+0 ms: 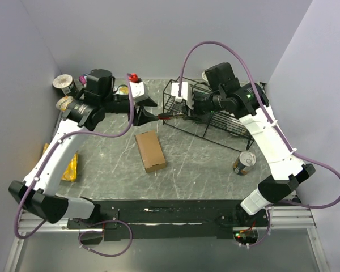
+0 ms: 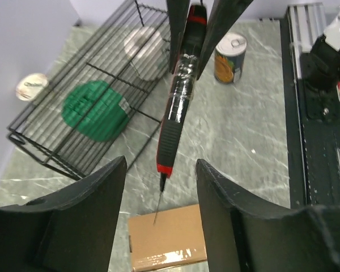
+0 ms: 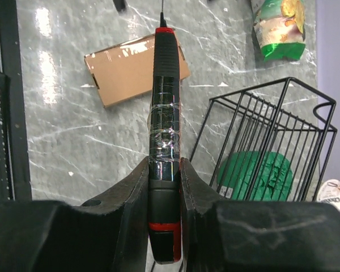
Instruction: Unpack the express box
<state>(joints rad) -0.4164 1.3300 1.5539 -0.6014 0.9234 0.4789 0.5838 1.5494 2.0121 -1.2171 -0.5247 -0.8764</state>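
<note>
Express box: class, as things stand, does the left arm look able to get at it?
Probably yes. The left pincer hangs open just beyond the express box, whose top is uncovered. Only the red-and-black tool, clamped in the right pincer, pokes between its fingers and might get in the way.

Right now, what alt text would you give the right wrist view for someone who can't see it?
The right hand grips a red-and-black tool wrapped in clear tape, tip pointing up the frame. Behind it a flat brown box lies on the grey marbled table. At right a black wire basket holds a green item; a snack bag lies top right.
</note>
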